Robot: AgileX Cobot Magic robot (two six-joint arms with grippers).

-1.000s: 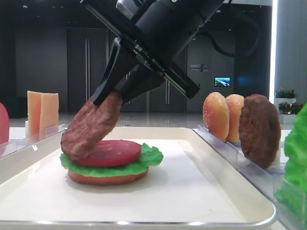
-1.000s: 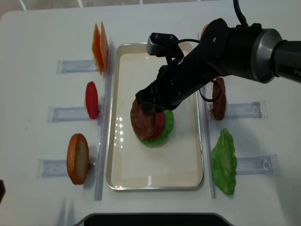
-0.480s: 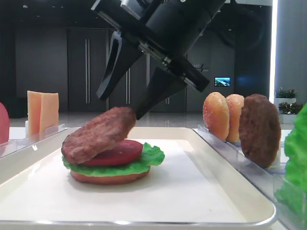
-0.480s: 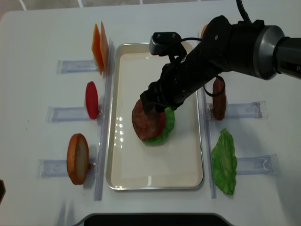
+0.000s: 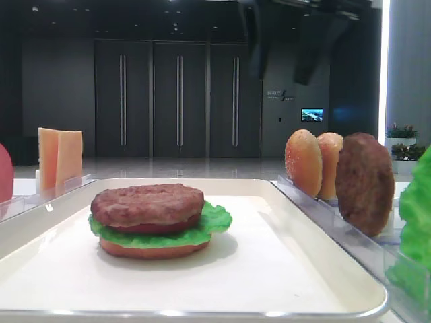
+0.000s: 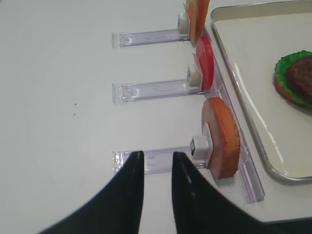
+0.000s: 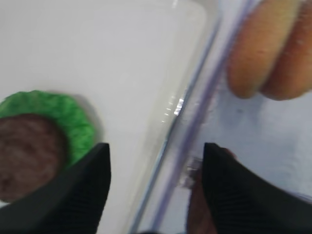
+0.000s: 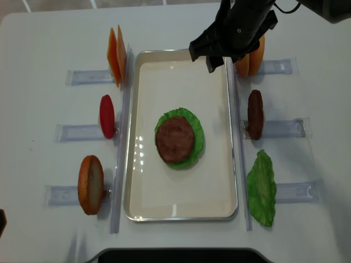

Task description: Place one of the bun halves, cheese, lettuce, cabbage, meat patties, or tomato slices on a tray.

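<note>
On the cream-white tray [image 8: 142, 181] stands a stack: a bun half [image 5: 151, 250] at the bottom, lettuce [image 8: 195, 129], a thin edge of tomato slice, and a meat patty [image 8: 174, 138] lying flat on top. My right gripper [image 8: 211, 57] hovers open and empty over the tray's far right rim, clear of the stack. In the right wrist view its fingers [image 7: 83, 190] straddle the tray rim [image 7: 180, 122], with the patty [image 7: 27, 151] at the left. My left gripper [image 6: 158, 161] rests over the table beside a racked bun half [image 6: 222, 139], its fingers a little apart and empty.
Clear racks flank the tray. On the left stand cheese [image 8: 116, 55], a tomato slice [image 8: 107, 116] and a bun half [image 8: 90, 184]. On the right stand two bun halves [image 8: 249, 57], a patty [image 8: 255, 114] and lettuce [image 8: 261, 189].
My right gripper opened and let go of the patty, which settled flat on the stack. The gripper then rose and drew back toward the tray's far right corner.
</note>
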